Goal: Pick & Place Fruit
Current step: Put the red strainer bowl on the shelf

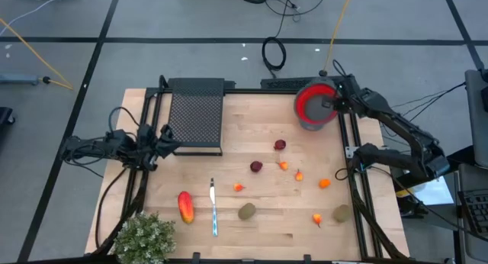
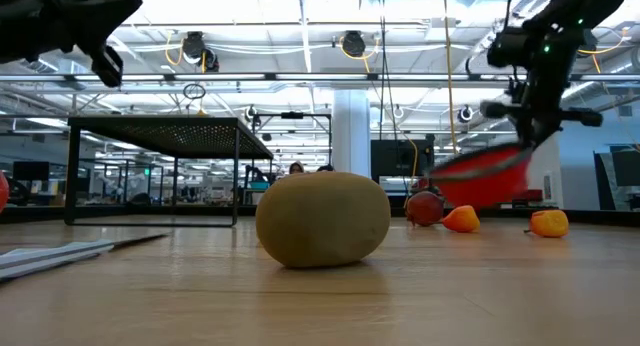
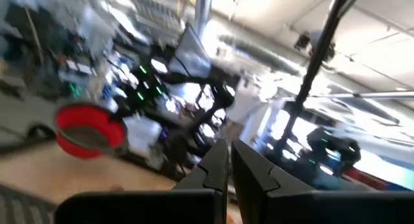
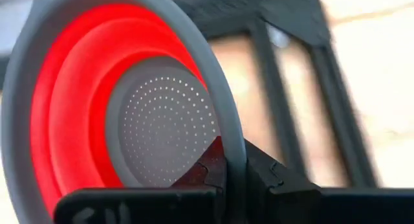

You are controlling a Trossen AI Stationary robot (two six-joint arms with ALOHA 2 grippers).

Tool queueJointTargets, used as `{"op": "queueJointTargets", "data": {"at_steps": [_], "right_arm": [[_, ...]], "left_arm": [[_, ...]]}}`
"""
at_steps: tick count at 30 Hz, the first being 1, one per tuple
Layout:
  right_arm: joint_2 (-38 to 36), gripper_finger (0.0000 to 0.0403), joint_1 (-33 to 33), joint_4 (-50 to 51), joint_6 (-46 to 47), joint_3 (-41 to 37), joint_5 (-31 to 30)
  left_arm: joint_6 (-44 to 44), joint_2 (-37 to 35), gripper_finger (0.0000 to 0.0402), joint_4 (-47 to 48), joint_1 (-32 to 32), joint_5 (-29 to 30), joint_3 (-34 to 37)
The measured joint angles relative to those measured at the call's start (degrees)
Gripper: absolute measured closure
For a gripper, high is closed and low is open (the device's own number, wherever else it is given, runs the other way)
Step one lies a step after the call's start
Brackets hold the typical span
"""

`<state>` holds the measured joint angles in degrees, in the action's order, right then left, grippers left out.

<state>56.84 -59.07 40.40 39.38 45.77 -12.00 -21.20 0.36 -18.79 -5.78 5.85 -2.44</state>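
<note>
Starting at the lower edge of the high view, the bushy green plant (image 1: 145,238) occupies the lower left corner of the bench (image 1: 252,237), with the elongated red-orange fruit (image 1: 185,207) just above and right of it and the slim knife (image 1: 214,208) lying lengthwise beside that. One kiwi-like oval (image 1: 247,211) rests at lower centre of the frame; it fills the foreground of the low view (image 2: 322,219). A second kiwi-like oval (image 1: 341,213) lies at lower right, near a tiny orange bit (image 1: 316,217). Farther up the frame, more orange bits (image 1: 325,183) are scattered across the middle right, and two dark red balls (image 1: 256,166) sit at centre, one higher than the other. A black mesh rack (image 1: 197,115) stands at upper centre-left. The left gripper (image 1: 174,146) hovers at the rack's lower left corner, fingers clenched on nothing; its wrist view shows the two fingers (image 3: 213,166) pressed together. At the upper right of the frame, the right gripper (image 1: 333,105) is clamped on the rim of a red and grey colander (image 1: 314,105); the wrist view shows the fingers (image 4: 272,175) pinching the grey rim (image 4: 226,133). In the low view the colander (image 2: 485,178) hangs tilted above the bench surface.
</note>
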Motion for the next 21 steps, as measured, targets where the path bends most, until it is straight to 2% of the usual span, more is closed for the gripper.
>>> {"op": "queueJointTargets", "data": {"at_steps": [11,17,21], "right_arm": [[-4.9,0.0395,8.7,-14.5,2.0,0.1,6.3],[-4.2,0.0395,15.8,-26.9,2.9,0.1,6.3],[-3.0,0.0395,19.9,-33.5,3.4,0.1,6.2]], "left_arm": [[10.6,0.0,0.0382,-9.9,0.0,6.3,0.0],[15.2,1.4,0.0382,-13.0,0.0,11.1,0.0],[15.6,5.2,0.0382,-16.6,0.0,14.4,0.0]]}}
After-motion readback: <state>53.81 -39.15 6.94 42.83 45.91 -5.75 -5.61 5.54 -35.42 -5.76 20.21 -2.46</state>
